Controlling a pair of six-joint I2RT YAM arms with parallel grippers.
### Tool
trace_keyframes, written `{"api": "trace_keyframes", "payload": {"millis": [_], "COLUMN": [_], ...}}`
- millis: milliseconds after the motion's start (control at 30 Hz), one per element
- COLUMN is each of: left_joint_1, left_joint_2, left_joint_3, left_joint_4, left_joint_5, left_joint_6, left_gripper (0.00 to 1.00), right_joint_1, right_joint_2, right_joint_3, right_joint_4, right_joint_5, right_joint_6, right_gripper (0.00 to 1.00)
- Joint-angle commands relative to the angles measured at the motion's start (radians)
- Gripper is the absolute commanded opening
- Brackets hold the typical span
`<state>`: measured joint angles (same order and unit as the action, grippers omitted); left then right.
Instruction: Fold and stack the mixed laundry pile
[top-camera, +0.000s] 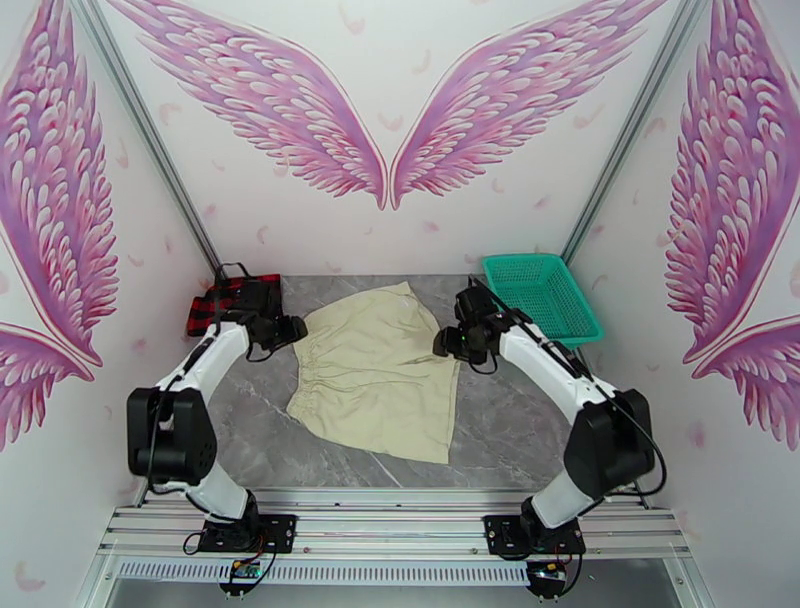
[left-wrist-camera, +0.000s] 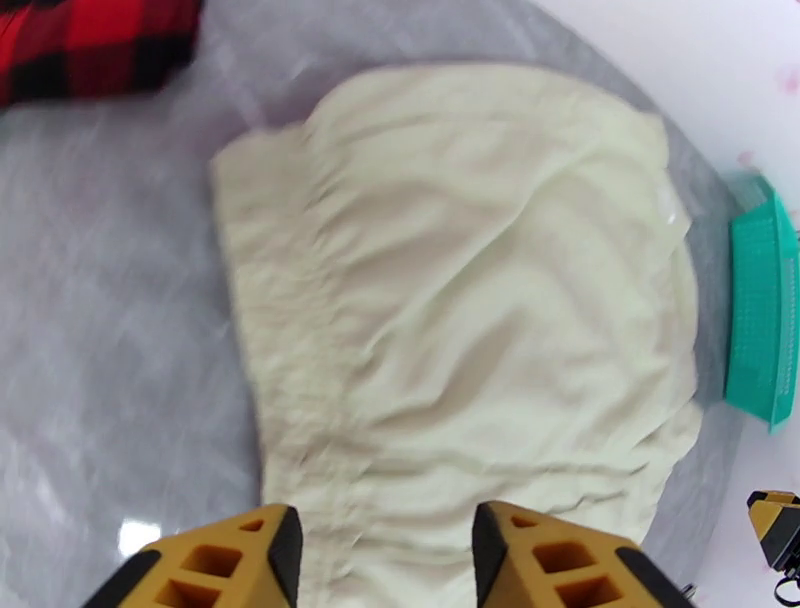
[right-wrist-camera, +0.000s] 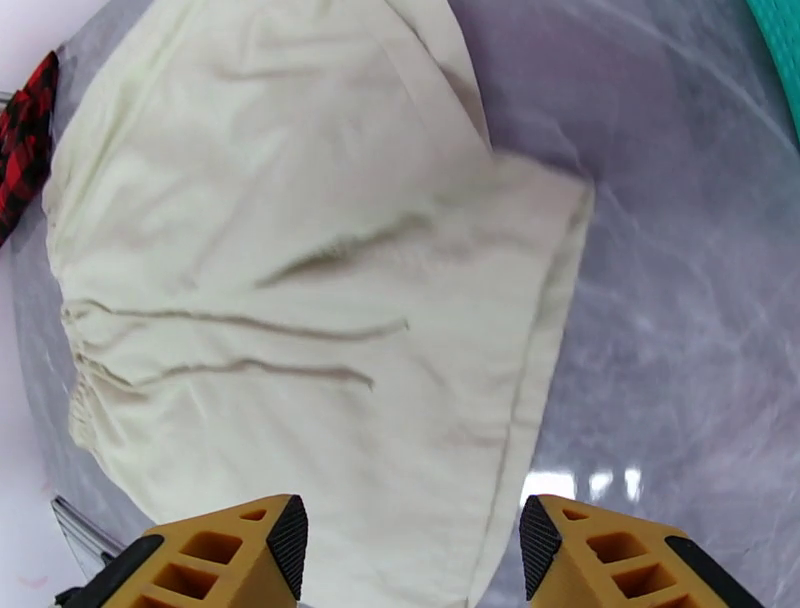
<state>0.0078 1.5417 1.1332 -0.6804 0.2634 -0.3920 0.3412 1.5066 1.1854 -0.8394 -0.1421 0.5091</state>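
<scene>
Cream, wrinkly cloth garment (top-camera: 375, 375) lies spread flat in the middle of the grey marble-patterned surface (top-camera: 510, 430), its gathered band on the side of the left arm. The left gripper (left-wrist-camera: 385, 545) hangs over that gathered edge with its yellow fingers (left-wrist-camera: 230, 560) parted and nothing pinched between them. The right gripper (right-wrist-camera: 412, 545) hovers over the cloth's opposite hem, jaws likewise apart and grasping nothing. A folded red-and-black buffalo-check shirt (top-camera: 228, 302) sits at the far left corner, apart from the cream garment. A teal plastic mesh basket (top-camera: 542, 296) stands at the far right corner.
</scene>
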Motion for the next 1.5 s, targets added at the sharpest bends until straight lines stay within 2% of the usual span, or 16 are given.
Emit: {"api": "trace_keyframes", "payload": {"millis": [0,133,267,367,533,600,733,900,1000,1167,1200,1267,1300,1333,1400,1467], "left_joint_1": [0.069,0.099,0.099,0.098,0.096,0.097,0.091,0.079,0.064,0.023,0.009,-0.005,-0.008,-0.009,-0.012,-0.012], "left_joint_2": [-0.064,-0.087,-0.009,0.015,-0.019,-0.051,-0.119,-0.166,-0.177,-0.19,-0.19,-0.19,-0.19,-0.193,-0.209,-0.233], "left_joint_3": [-0.165,-0.268,-0.327,-0.351,-0.348,-0.358,-0.376,-0.33,-0.297,-0.274,-0.272,-0.273,-0.274,-0.273,-0.276,-0.282], "left_joint_4": [-0.06,-0.01,0.121,0.176,0.13,0.11,0.09,-0.016,-0.106,-0.208,-0.22,-0.233,-0.238,-0.242,-0.245,-0.246], "left_joint_5": [0.038,0.172,0.297,0.304,0.332,0.323,0.35,0.291,0.213,0.055,0.026,-0.012,-0.032,-0.051,-0.097,-0.116], "left_joint_6": [0.056,0.086,0.064,0.055,0.062,0.057,0.024,0.028,0.043,0.048,0.045,0.034,0.028,0.024,0.014,0.004], "left_gripper": [0.49,0.55,0.56,0.5,0.36,0.26,0.1,0.0,0.0,0.0,0.11,0.48,0.59,0.63,0.66,0.68], "right_joint_1": [0.053,0.143,0.2,0.235,0.289,0.296,0.312,0.316,0.315,0.315,0.315,0.315,0.315,0.315,0.315,0.315], "right_joint_2": [-0.084,-0.146,-0.127,-0.097,-0.058,-0.043,-0.008,0.009,0.002,-0.034,-0.043,-0.059,-0.067,-0.074,-0.092,-0.107], "right_joint_3": [-0.135,-0.264,-0.344,-0.389,-0.459,-0.481,-0.477,-0.376,-0.288,-0.183,-0.173,-0.168,-0.173,-0.178,-0.192,-0.199], "right_joint_4": [-0.007,0.006,0.042,0.086,0.171,0.204,0.237,0.129,0.013,-0.135,-0.157,-0.202,-0.225,-0.247,-0.311,-0.378], "right_joint_5": [-0.049,-0.071,-0.101,-0.123,-0.132,-0.126,-0.13,-0.072,-0.014,0.03,0.032,0.034,0.041,0.05,0.1,0.171], "right_joint_6": [0.071,0.153,0.21,0.248,0.346,0.368,0.386,0.348,0.307,0.274,0.274,0.275,0.273,0.273,0.271,0.258], "right_gripper": [0.62,0.64,0.67,0.67,0.66,0.64,0.5,0.16,0.09,0.05,0.06,0.08,0.11,0.17,0.4,0.53]}}
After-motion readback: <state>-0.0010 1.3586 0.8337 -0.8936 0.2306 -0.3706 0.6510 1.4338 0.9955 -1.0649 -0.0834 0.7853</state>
